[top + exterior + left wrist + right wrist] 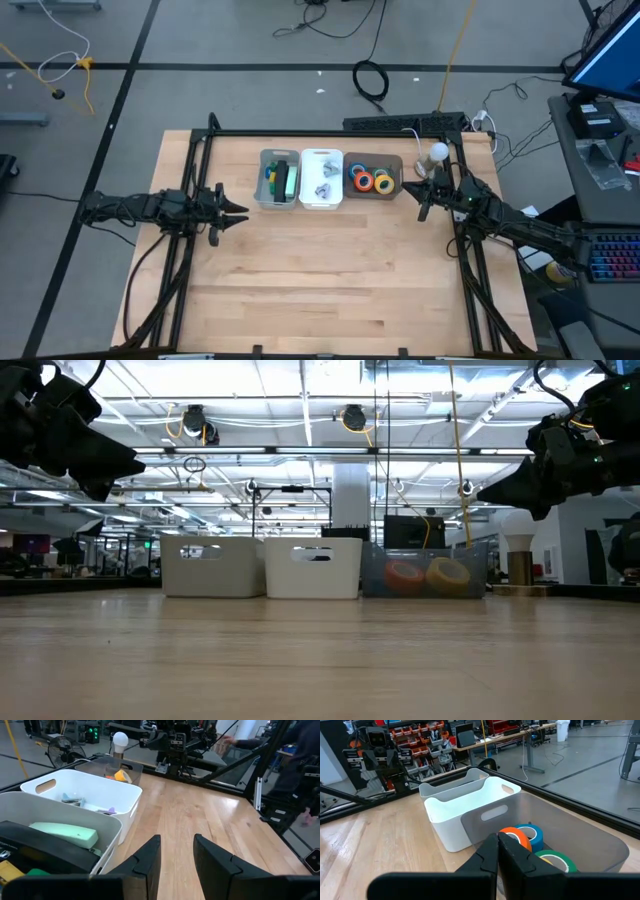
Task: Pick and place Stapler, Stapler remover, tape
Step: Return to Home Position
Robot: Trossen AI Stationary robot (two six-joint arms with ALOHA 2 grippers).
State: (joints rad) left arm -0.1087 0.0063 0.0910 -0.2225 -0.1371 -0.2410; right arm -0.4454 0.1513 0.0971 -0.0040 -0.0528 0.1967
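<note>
Three bins stand in a row at the table's far middle. The clear bin (396, 163) holds the tape rolls (372, 180); orange (516, 838), blue (534, 833) and green (556, 860) rolls lean inside it. The middle white bin (303, 180) holds staple removers (322, 186). The left bin (262, 182) holds staplers (280, 180), one of them mint green (65, 833). My left gripper (238, 212) hovers open, left of the bins, above the table. My right gripper (422, 200) hovers shut just right of the clear bin, its fingers (498, 851) pointing at the tape.
A lamp with a round white bulb (438, 152) stands on the table's far right corner beside the clear bin. A black frame (330, 132) runs around the table's edges. Bare wood (330, 280) stretches from the bins to the near edge.
</note>
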